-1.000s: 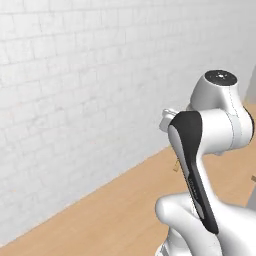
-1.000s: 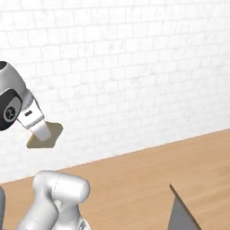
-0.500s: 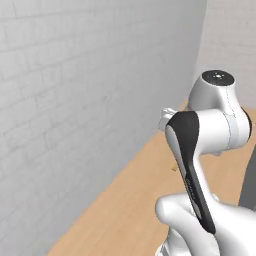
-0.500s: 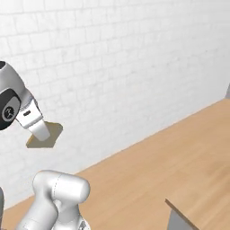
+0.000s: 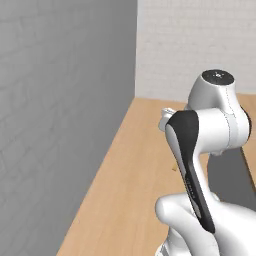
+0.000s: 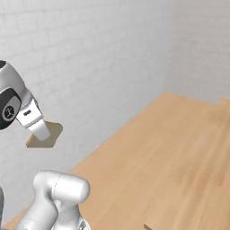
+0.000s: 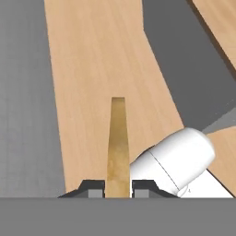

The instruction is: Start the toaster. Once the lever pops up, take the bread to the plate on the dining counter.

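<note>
Bread (image 7: 118, 143) sits pinched edge-on in my gripper (image 7: 118, 186), bottom centre of the hand view, jaws tight on it. Behind it, the whole scene has swung since a second ago: base turning, wall corner (image 6: 173, 49) now upper right. No plate yet.

End effector (image 7: 119, 188) clamped (arm folded, raised) on bread (image 7: 118, 145).

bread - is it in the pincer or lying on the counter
In the pincer: in the hand view the bread stands edge-on between the two fingertips, clear of the wood surface below.
</note>
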You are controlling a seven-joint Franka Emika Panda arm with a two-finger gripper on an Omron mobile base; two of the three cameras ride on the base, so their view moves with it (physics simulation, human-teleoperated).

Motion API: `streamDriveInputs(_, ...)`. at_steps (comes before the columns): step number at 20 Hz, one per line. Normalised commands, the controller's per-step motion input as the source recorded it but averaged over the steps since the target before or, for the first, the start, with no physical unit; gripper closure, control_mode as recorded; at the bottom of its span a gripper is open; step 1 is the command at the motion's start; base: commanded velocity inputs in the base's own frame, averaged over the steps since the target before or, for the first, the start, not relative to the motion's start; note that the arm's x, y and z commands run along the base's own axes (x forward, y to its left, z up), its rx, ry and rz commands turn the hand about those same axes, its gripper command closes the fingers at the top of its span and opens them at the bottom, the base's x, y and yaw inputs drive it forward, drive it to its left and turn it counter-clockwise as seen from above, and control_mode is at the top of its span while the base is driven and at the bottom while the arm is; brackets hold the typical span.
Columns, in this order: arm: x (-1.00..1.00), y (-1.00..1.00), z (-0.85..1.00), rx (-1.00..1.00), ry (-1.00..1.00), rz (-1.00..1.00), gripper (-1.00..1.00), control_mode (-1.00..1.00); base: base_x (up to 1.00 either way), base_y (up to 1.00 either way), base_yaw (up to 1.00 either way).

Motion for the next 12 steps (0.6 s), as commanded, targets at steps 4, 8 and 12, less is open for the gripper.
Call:
streamDriveInputs(4,0.00,0.00,0.00,0.00,0.00,0.00,1.00,1.00,0.73,0.10,-0.54)
streamDriveInputs(8,0.00,0.00,0.00,0.00,0.00,0.00,1.00,1.00,0.62,0.33,-0.50)
streamDriveInputs(12,0.00,0.00,0.00,0.00,0.00,0.00,1.00,1.00,0.85,0.37,-0.42)
